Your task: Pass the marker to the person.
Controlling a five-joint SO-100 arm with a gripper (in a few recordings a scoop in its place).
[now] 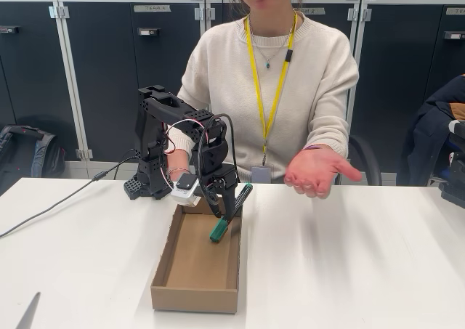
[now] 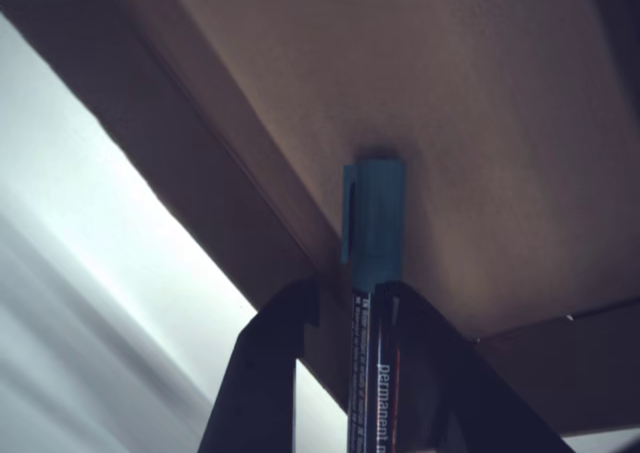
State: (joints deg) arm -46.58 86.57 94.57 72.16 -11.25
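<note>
With the end effector (image 1: 227, 202) part open around the marker's barrel, cap down on the box (image 1: 195, 298) floor, the pickup is not yet done and the carry to the person's open palm (image 1: 316, 171) remains.

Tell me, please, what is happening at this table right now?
The robot's hand is part open around a marker, which leans tilted with its green cap down inside an open cardboard box. A person sits behind the table with one palm held out open, apart from the marker. The handover is not yet done.
</note>
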